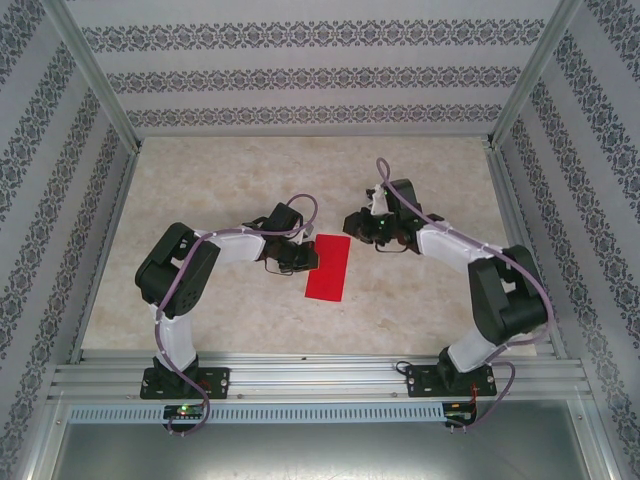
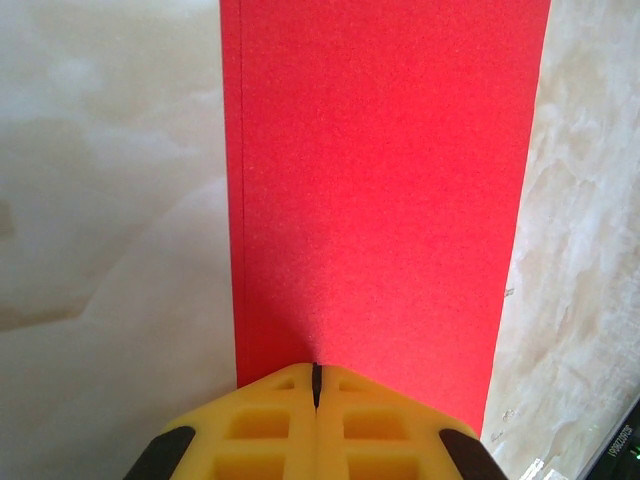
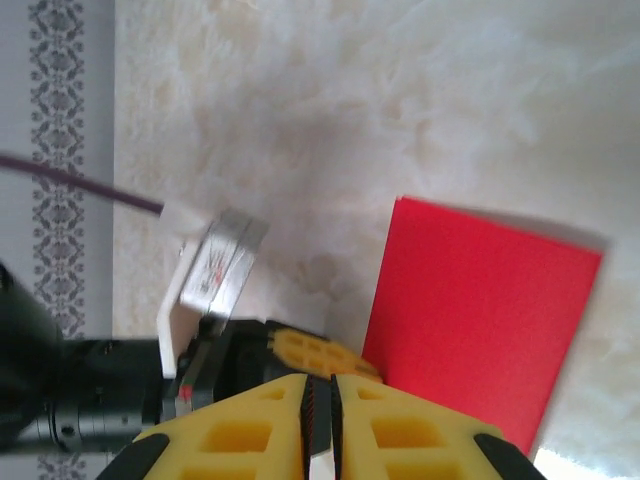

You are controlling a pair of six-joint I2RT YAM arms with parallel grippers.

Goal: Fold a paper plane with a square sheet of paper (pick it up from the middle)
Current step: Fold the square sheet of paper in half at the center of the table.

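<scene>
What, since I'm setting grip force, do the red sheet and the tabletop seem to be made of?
Red sheet: likely thin paper, matte with a fine grainy surface, lying flat with sharp straight edges. Tabletop: a hard, smooth slab or laminate in cream marble pattern, with a faint sheen; real stone or print cannot be told.

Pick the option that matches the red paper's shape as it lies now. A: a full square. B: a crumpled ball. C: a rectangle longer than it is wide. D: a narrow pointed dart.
C: the red paper lies flat on the table as a four-cornered rectangle clearly longer than wide, and it runs as a long strip ahead of the shut left gripper.
</scene>
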